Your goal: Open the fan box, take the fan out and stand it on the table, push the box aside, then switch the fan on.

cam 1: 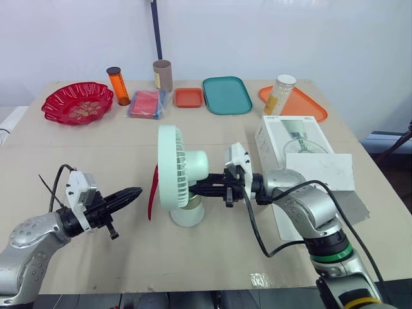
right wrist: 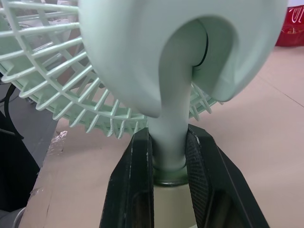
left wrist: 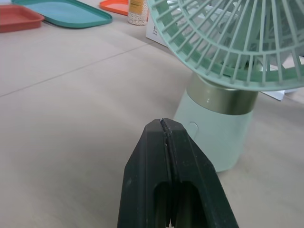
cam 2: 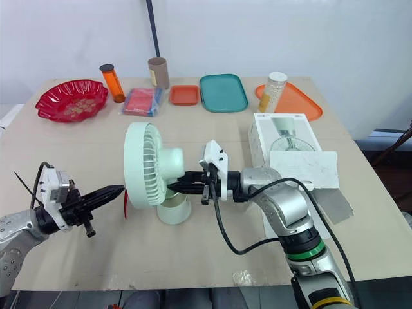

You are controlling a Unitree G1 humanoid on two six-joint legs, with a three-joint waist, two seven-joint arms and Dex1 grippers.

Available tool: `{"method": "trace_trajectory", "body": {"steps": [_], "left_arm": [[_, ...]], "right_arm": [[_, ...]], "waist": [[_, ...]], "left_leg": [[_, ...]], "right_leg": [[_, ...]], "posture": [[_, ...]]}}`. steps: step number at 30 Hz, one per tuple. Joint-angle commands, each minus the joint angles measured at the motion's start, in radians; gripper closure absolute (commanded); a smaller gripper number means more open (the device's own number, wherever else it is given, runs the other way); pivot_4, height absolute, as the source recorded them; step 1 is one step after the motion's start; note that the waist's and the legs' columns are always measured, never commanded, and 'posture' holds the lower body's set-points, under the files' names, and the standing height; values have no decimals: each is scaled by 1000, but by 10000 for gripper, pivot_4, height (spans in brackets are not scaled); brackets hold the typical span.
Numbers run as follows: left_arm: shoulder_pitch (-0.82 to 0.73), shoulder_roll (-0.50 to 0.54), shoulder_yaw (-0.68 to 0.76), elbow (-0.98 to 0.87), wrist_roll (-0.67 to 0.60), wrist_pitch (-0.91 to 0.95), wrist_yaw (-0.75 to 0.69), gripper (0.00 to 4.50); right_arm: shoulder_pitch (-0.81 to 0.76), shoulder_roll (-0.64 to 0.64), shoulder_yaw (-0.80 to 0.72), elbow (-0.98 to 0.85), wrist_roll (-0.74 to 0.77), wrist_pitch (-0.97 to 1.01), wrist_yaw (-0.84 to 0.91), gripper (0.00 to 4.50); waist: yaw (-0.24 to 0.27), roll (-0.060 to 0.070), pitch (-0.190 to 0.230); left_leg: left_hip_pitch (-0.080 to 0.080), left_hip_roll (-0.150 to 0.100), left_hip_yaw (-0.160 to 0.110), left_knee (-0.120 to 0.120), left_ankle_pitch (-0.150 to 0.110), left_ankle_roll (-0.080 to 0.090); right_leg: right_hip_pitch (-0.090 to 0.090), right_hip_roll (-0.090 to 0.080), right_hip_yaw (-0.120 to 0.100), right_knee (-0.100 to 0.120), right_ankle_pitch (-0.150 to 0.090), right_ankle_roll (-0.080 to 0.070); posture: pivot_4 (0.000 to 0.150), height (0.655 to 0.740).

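A pale green fan (cam 1: 175, 166) stands upright on its round base (cam 1: 188, 212) in the middle of the table, its grille facing my left. My right gripper (cam 1: 194, 188) comes in from the right, shut on the fan's neck (right wrist: 171, 118) just above the base, with one finger (right wrist: 137, 166) on each side. My left gripper (cam 1: 135, 192) hovers low to the left of the base, shut and empty, its tip (left wrist: 164, 123) pointing at the base's small button (left wrist: 192, 127). The white fan box (cam 1: 293, 136) lies to the right with its flap (cam 1: 320, 171) open.
A red strap (cam 1: 152, 193) hangs by the fan's grille. Along the back stand a red bowl (cam 1: 77, 102), an orange cylinder (cam 1: 118, 85), a brown cup (cam 1: 163, 75), a red packet (cam 1: 147, 103), a small orange tray (cam 1: 188, 97), a teal tray (cam 1: 226, 94) and a jar (cam 1: 280, 94) on an orange tray (cam 1: 306, 104).
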Motion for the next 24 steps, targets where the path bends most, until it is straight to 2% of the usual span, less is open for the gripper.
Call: {"method": "trace_trajectory", "body": {"steps": [1, 3, 4, 6, 11, 12, 13, 15, 16, 24], "left_arm": [[10, 0, 26, -52, -25, 1, 18, 44733], [18, 0, 28, -63, -36, 8, 23, 44733], [28, 1, 32, -67, -45, 11, 20, 39463], [47, 6, 39, -71, -53, 14, 18, 34739], [92, 19, 67, -81, -91, 25, -7, 15202], [99, 20, 71, -81, -95, 28, -10, 13785], [106, 23, 74, -82, -99, 30, -13, 8683], [109, 19, 78, -80, -80, 23, 14, 1746], [107, 13, 79, -78, -66, 16, 33, 710], [131, 0, 50, -97, -45, 12, 50, 710]], "right_arm": [[-48, 16, -50, -12, 33, -21, -8, 41420], [-56, 20, -53, -1, 31, -26, -13, 41420], [-63, 24, -55, 7, 28, -29, -19, 41420], [-78, 32, -59, 24, 22, -35, -30, 41420], [-120, 60, -66, 75, 3, -59, -56, 41420], [-128, 66, -66, 85, -1, -66, -61, 41420], [-138, 76, -64, 101, -9, -74, -68, 41420], [-165, 104, -56, 144, -31, -93, -90, 41420], [-174, 114, -52, 161, -39, -101, -98, 41420], [-290, 225, -29, 392, -153, -219, -156, 41420]], "waist": [[0, 0, 0], [-1, 0, 0], [-1, 0, 0], [-1, 0, 0], [-1, 0, 0], [-1, 0, 0], [-1, 0, 0], [-2, 0, 0], [-2, 0, 0], [-3, 0, 0]], "left_leg": [[0, 0, 0, 0, 0, 0], [0, 0, 0, 0, 0, 0], [0, 0, 0, 0, 0, 0], [0, 0, 0, 0, 0, 0], [0, 0, 0, 0, 0, 0], [0, 0, 0, 0, 0, 0], [0, 0, 0, 0, 0, 0], [0, 0, 0, 0, 0, 0], [0, 0, 0, 0, 0, 0], [0, 1, 0, 0, 0, 0]], "right_leg": [[0, 0, 0, 0, 0, 0], [0, 0, 0, 0, 0, 0], [0, 0, 0, 0, 0, 0], [0, 0, 0, 0, 0, 0], [0, 0, 0, 0, 0, 0], [0, 0, 0, 0, 0, 0], [0, 0, 0, 0, 0, 0], [0, 0, 0, 0, 0, 0], [0, 0, 0, 0, 0, 0], [-1, 1, 0, 0, 1, -1]], "posture": [[1500, 7400], [1500, 7400], [1500, 7400], [1500, 7400], [1500, 7400], [1500, 7400], [1500, 7400], [1500, 7400], [1500, 7400], [1500, 7400]]}}
